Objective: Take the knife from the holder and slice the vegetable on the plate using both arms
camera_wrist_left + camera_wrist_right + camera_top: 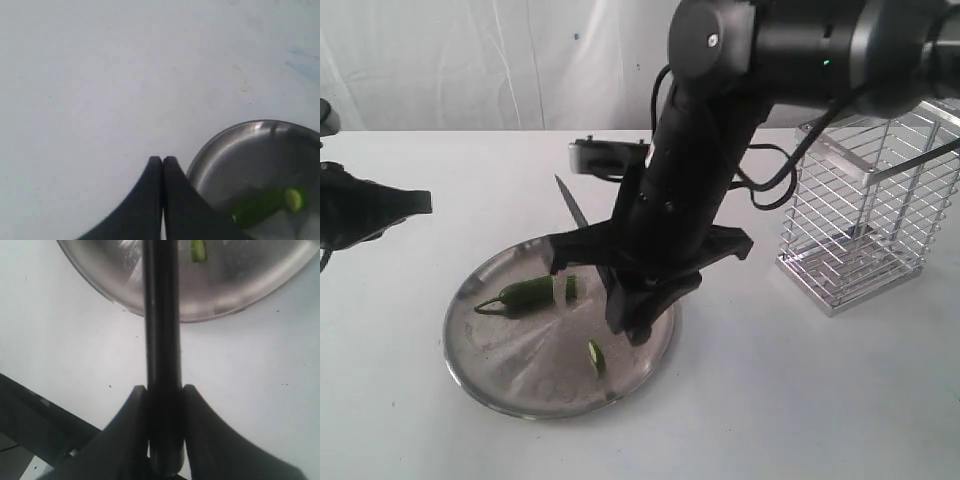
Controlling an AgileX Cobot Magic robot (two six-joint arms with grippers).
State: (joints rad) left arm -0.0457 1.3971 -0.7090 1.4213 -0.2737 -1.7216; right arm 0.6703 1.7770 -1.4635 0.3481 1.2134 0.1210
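Observation:
The steel plate (pixel 505 365) lies front and centre. On it rests the green chili (pixel 525 293), with one cut slice (pixel 571 288) by its end and another slice (pixel 596 357) nearer the front. My right gripper (pixel 628 318) hangs over the plate's right half, shut on the black knife (pixel 570 205), whose pointed blade sticks up to the back left. In the right wrist view the fingers (pixel 135 405) clamp the knife handle (pixel 162 335), which reaches over the plate (pixel 240 295). My left gripper (pixel 415 203) is shut and empty, left of the plate; its tips (pixel 162 159) hang in the air, well away from the chili (pixel 265 202).
The chrome wire holder (pixel 870 220) stands at the right, with nothing showing inside it. The thick right arm (pixel 700 170) crosses above the plate's back right. A white tabletop (pixel 800 400) surrounds everything and a white backdrop (pixel 470 60) closes the rear.

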